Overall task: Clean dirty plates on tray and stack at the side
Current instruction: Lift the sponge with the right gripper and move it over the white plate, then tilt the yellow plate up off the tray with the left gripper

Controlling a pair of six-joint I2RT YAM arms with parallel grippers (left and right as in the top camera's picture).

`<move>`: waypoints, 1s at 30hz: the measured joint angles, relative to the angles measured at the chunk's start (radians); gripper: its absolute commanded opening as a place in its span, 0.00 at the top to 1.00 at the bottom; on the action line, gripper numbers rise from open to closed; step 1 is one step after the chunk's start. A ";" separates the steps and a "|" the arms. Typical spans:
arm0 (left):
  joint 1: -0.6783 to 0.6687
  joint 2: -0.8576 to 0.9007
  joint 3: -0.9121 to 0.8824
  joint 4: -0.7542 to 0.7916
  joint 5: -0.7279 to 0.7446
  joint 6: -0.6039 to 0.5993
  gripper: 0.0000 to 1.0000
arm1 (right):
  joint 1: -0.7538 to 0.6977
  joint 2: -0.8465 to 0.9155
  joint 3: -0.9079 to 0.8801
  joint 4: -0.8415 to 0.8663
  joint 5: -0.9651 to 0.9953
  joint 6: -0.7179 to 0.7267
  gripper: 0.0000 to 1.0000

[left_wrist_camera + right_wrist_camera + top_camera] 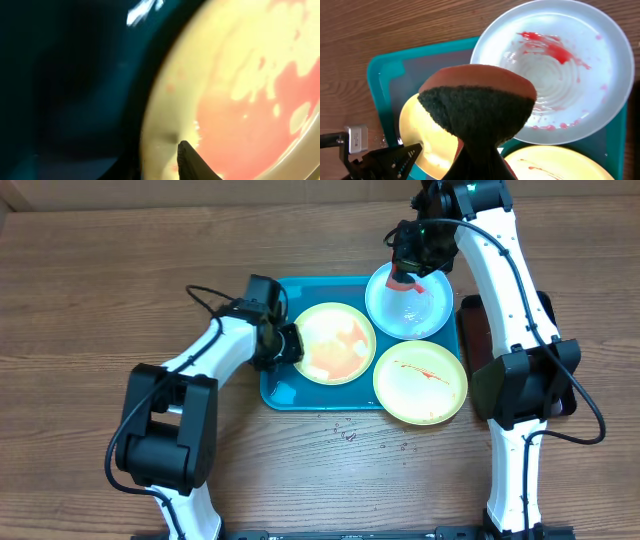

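Observation:
The turquoise tray holds three plates. A pale yellow-green plate on the left is smeared with watery red sauce. A light blue plate at the back right carries red streaks. A second yellow-green plate at the front right overhangs the tray and has thin red streaks. My left gripper is closing on the left plate's rim, with one finger on its inner face. My right gripper is shut on a sponge, red-brown on top and dark underneath, held well above the blue plate's left edge.
A narrow dark tray lies right of the turquoise tray, under the right arm. Water droplets dot the wooden table in front of the tray. The left arm's cable loops over the table at the left.

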 measured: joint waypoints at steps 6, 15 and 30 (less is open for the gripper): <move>-0.033 0.000 -0.001 0.011 -0.045 -0.004 0.96 | -0.010 0.000 0.000 -0.025 0.006 -0.009 0.96; -0.031 -0.009 0.018 -0.032 -0.118 0.032 0.96 | -0.011 0.000 0.000 -0.065 0.006 -0.024 0.96; -0.027 -0.273 0.130 -0.147 -0.435 0.218 0.96 | -0.011 0.000 0.000 -0.072 0.006 -0.027 0.96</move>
